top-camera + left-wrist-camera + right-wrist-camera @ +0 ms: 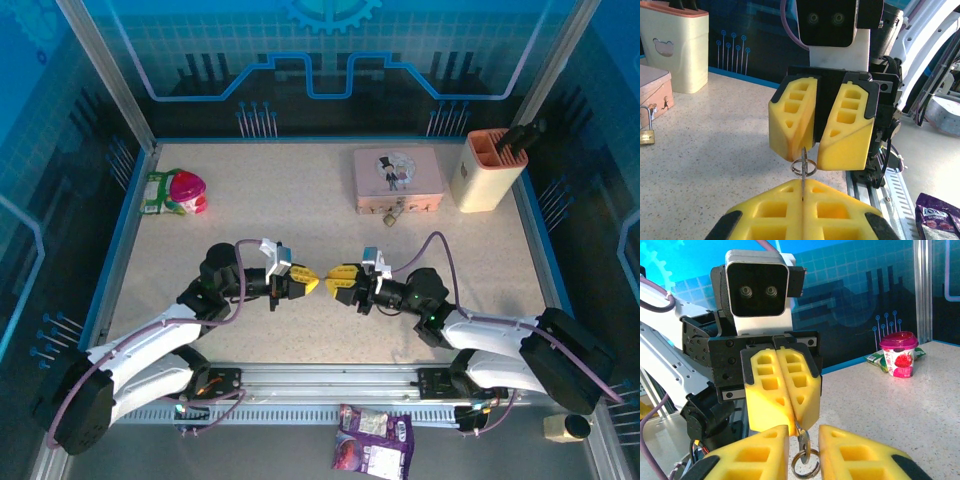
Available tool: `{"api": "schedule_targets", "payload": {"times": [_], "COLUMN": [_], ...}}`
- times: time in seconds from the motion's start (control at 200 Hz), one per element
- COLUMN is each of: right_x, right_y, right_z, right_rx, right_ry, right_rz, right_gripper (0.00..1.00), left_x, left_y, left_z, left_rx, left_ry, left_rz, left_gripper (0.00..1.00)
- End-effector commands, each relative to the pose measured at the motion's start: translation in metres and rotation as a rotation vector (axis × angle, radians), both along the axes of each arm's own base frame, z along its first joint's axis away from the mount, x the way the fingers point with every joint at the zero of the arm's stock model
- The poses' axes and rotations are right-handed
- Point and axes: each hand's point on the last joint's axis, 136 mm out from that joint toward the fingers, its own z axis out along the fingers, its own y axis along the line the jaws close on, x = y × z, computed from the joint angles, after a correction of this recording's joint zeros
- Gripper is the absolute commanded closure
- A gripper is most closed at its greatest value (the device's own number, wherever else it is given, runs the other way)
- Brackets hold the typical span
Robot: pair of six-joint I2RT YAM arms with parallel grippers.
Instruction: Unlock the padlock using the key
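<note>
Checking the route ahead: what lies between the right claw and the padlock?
Bare tabletop alone separates the right claw from the padlock; the top view shows it.

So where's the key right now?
Near the middle of the table in the top view, the key is pinched in the shut left gripper, dangling between the open jaws of the right gripper.

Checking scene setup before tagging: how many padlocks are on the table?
1. The padlock lies just in front of the pink tin, on its near side. Others could be hidden behind the tin or the cream holder.
</note>
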Motion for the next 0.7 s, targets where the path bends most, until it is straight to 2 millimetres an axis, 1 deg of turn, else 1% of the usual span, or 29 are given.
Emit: {"api": "schedule_targets", "payload": {"times": [0.0,0.17,0.295,0.445,0.565,0.695], "right_x": [0.003,0.003,0.009,0.007,0.008,0.006], "right_y": [0.002,0.003,0.0,0.004,0.003,0.003], "right_z": [0.012,0.008,0.003,0.0,0.0,0.0], "right_rx": [0.019,0.004,-0.013,-0.038,-0.033,-0.035], "right_ry": [-0.027,-0.019,-0.018,-0.014,-0.014,-0.015], "right_rz": [0.006,0.006,-0.036,-0.012,-0.023,-0.013], "right_gripper": [0.77,0.79,0.77,0.79,0.81,0.8], "left_x": [-0.005,-0.005,-0.005,-0.005,-0.005,-0.005], "left_y": [-0.002,-0.003,-0.003,-0.003,-0.003,-0.003], "left_z": [0.012,0.013,0.013,0.013,0.014,0.014], "left_rx": [-0.014,-0.015,-0.016,-0.015,-0.015,-0.015], "left_ry": [-0.038,-0.041,-0.039,-0.041,-0.043,-0.044], "left_rz": [-0.043,-0.046,-0.049,-0.047,-0.05,-0.044], "left_gripper": [1.0,1.0,1.0,1.0,1.0,1.0]}}
